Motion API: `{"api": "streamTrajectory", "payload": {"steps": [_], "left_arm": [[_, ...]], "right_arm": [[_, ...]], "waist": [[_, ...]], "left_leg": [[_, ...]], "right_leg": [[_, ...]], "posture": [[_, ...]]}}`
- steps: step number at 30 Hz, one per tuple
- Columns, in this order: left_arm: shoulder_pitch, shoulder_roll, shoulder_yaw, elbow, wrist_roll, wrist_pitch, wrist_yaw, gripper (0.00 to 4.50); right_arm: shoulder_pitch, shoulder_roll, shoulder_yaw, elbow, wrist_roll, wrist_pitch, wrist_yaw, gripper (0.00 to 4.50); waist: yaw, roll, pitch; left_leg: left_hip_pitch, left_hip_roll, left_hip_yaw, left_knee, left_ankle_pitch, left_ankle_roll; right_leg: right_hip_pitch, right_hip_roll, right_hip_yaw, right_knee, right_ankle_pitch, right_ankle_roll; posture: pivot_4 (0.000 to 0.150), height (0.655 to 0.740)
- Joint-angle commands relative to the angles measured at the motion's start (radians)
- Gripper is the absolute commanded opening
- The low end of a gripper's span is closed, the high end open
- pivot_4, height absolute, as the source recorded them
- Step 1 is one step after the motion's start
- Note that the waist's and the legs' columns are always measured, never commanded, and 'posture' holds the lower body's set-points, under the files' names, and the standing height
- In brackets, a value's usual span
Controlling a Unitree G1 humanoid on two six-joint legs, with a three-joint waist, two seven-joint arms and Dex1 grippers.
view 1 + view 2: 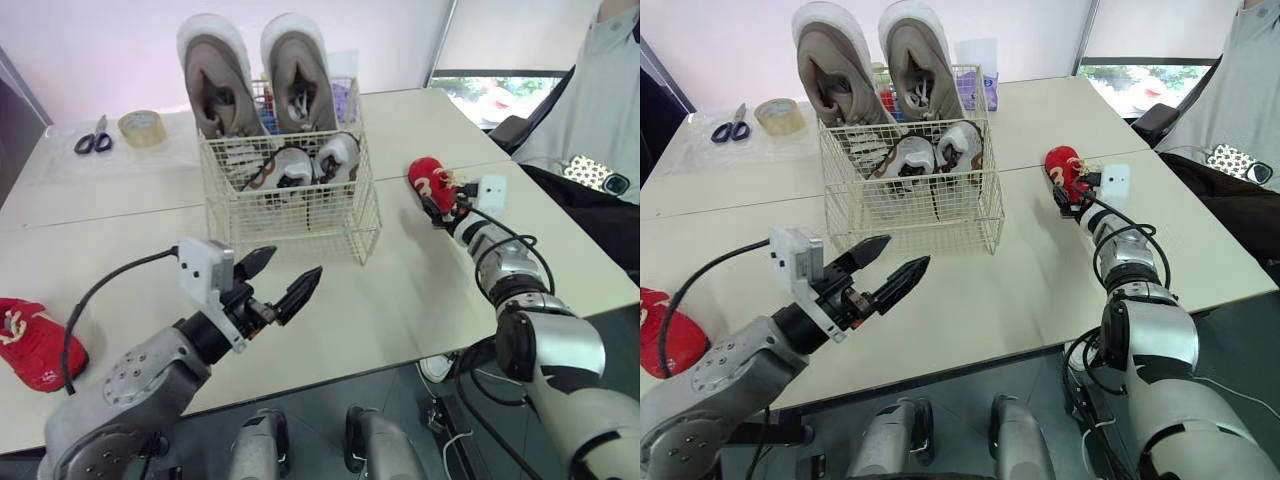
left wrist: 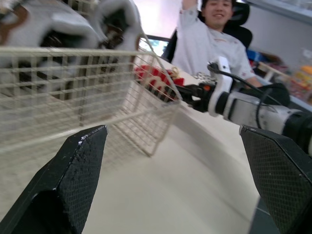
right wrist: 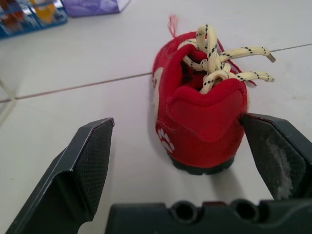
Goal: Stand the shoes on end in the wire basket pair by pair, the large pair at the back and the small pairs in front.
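The red shoe [image 3: 202, 112], right of centre on the table [image 1: 420, 280], looks light and soft with loose laces [image 3: 214, 53]. Its padded heel sits between the right gripper's [image 3: 176, 122] spread fingers, a sound place to pinch. Its mate [image 1: 35, 340] lies lower left. The left gripper [image 1: 290, 265] hangs spread, empty. The basket [image 1: 290, 215], upper centre, holds the large pair [image 1: 220, 85] upright behind and a small white pair [image 1: 300, 165] in front.

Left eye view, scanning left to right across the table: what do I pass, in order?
red shoe → scissors → tape roll → wire basket holding the shoes stood on end → second red shoe → person seated at the far right.
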Motion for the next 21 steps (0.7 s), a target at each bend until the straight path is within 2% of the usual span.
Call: {"api": "streamTrajectory", "payload": {"steps": [1,6,8,15,17,21], "left_arm": [[-0.006,0.026,0.044,-0.04,-0.044,-0.028,0.015,4.5],[-0.014,0.069,0.068,-0.037,-0.094,-0.038,0.027,4.5],[-0.021,0.082,0.075,-0.026,-0.106,-0.043,0.027,4.5],[-0.064,0.12,0.112,0.036,-0.123,-0.052,0.012,4.5],[-0.078,0.145,0.163,0.069,-0.153,-0.065,-0.014,4.5],[-0.107,0.198,0.294,0.162,-0.301,-0.092,-0.091,4.5]], "right_arm": [[-0.018,0.021,-0.005,0.002,-0.014,-0.02,-0.009,3.58],[-0.01,0.042,-0.016,0.005,-0.018,-0.024,-0.019,1.15],[-0.009,0.043,-0.021,0.005,-0.019,-0.026,-0.028,0.33],[-0.03,0.0,-0.048,-0.031,-0.012,-0.104,-0.059,0.33],[-0.054,-0.044,-0.071,-0.078,0.007,-0.16,-0.056,0.33],[-0.129,-0.119,-0.07,-0.226,0.026,-0.228,0.021,0.33]], "waist": [[0.0,0.0,0.0],[-0.007,0.001,0.0],[-0.006,0.001,0.0],[-0.002,0.002,0.0],[0.002,0.005,0.002],[0.004,0.009,0.004]], "left_leg": [[0.0,0.0,0.0,0.0,0.0,0.0],[0.001,0.0,0.001,0.0,0.0,0.0],[0.001,0.001,0.001,0.0,0.0,0.0],[0.0,0.001,0.001,0.0,0.0,0.0],[0.0,0.001,0.001,-0.001,0.0,0.0],[-0.001,0.0,0.001,-0.001,0.0,0.0]], "right_leg": [[0.0,0.0,0.0,0.0,0.0,0.0],[0.0,0.0,0.0,0.0,0.0,0.0],[0.0,0.001,0.0,0.0,0.0,0.0],[0.0,0.001,0.001,0.0,0.001,-0.001],[-0.001,0.001,0.001,0.0,0.001,-0.001],[-0.002,0.001,0.001,0.0,0.001,-0.001]], "posture": [[0.15,0.74],[0.15,0.74],[0.15,0.74],[0.15,0.74],[0.15,0.74],[0.15,0.74]]}}
